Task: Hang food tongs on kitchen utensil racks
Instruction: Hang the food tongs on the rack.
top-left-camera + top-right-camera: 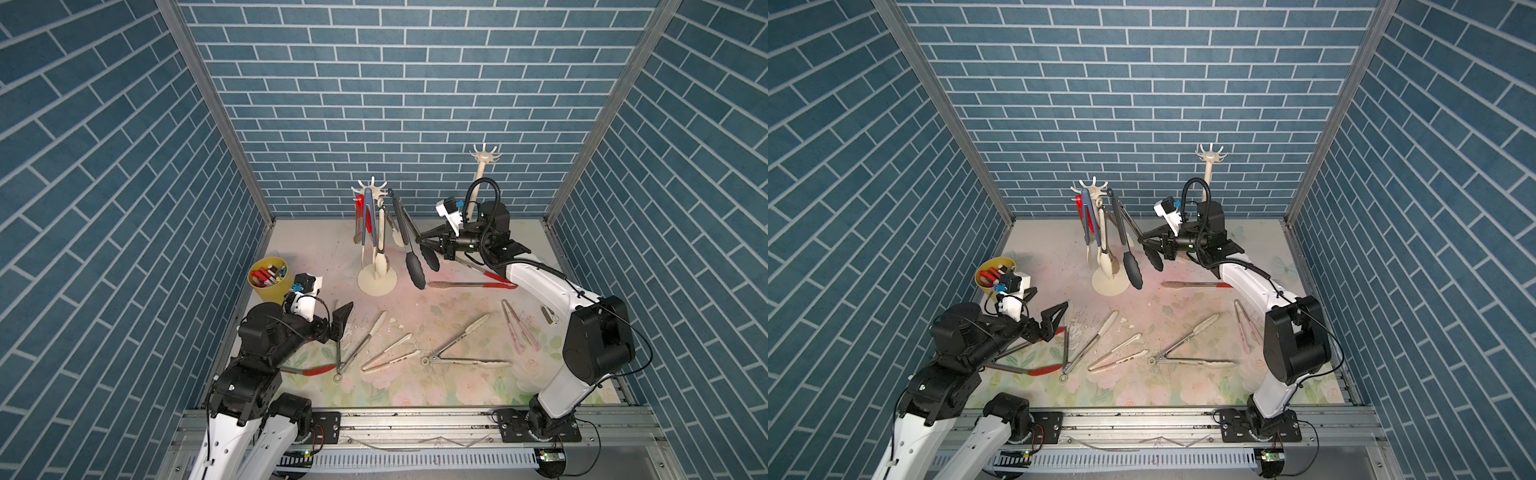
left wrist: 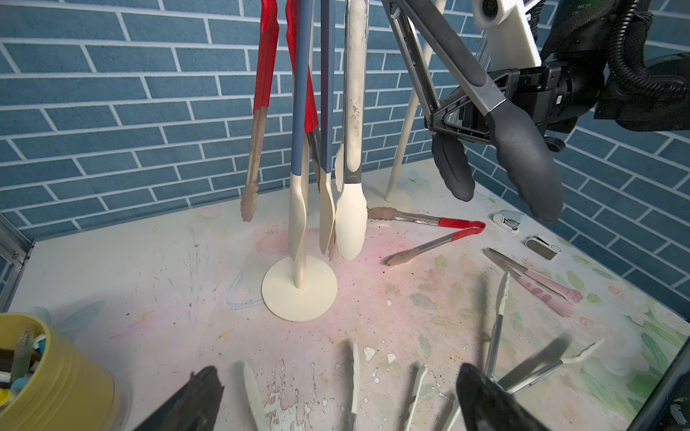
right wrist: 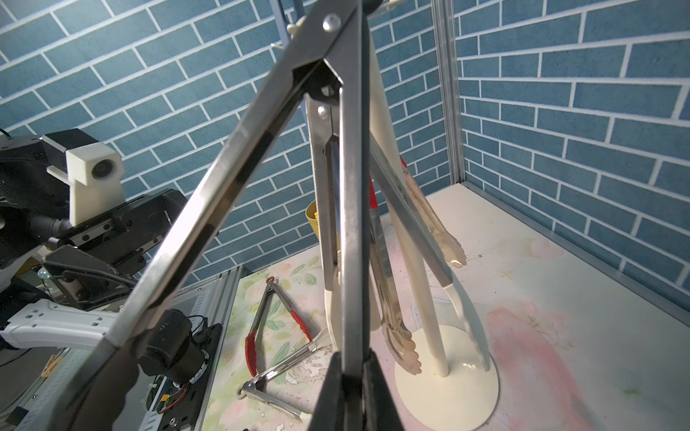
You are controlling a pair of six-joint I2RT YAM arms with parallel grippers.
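Black-tipped tongs (image 1: 415,270) pinched in my right gripper (image 1: 420,240), upright, loop just beside rack (image 1: 372,189) hooks; left gripper (image 1: 341,320) spread, farther off.

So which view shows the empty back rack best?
Both top views: the back rack shows its bare hook crown and upper pole. The left wrist view catches only the pole; the right wrist view misses it.

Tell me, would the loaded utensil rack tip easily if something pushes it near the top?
Probably yes: the rack is a tall thin pole on a small flat base. The hanging tongs load its crown, so it is likely top-heavy, and they would probably swing.
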